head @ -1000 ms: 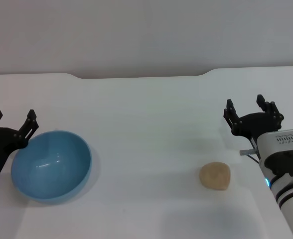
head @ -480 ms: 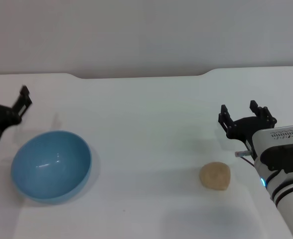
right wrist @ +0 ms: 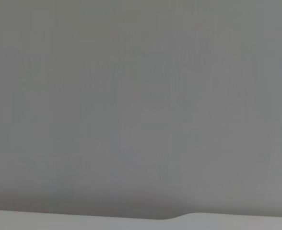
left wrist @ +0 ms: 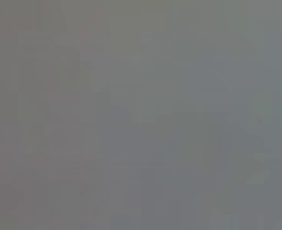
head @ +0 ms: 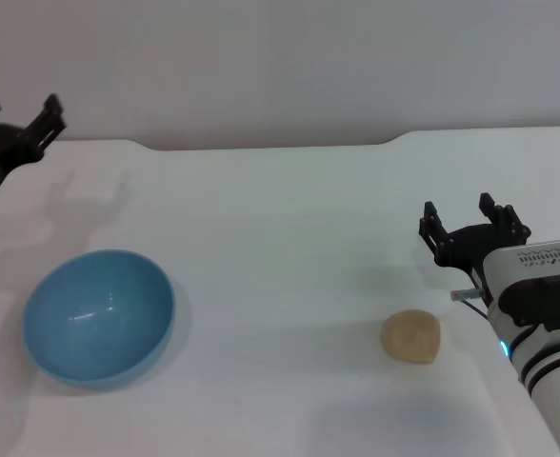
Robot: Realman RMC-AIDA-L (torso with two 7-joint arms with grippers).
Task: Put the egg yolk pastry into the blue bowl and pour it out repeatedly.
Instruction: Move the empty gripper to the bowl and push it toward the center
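Left claw (head: 18,119): raised at the far left edge, fingers spread wide, holding nothing. Blue bowl (head: 98,316): upright on the white desk (head: 280,238), near left, nothing inside. Egg yolk pastry (head: 411,336): lying on the desk, well apart from the bowl. Right claw (head: 469,227): just beyond the pastry, fingers wide, holding nothing

A wide, smooth white table (head: 290,238) with a matte top carries everything here; its far edge has a wide, shallow recess along the middle. Two things lie directly on it. A round, deep, glossy light-blue bowl (head: 99,316) sits upright with its inside bare. Well apart from the bowl, off to its right across bare tabletop, rests a small, lumpy, pale tan egg yolk pastry (head: 411,336).
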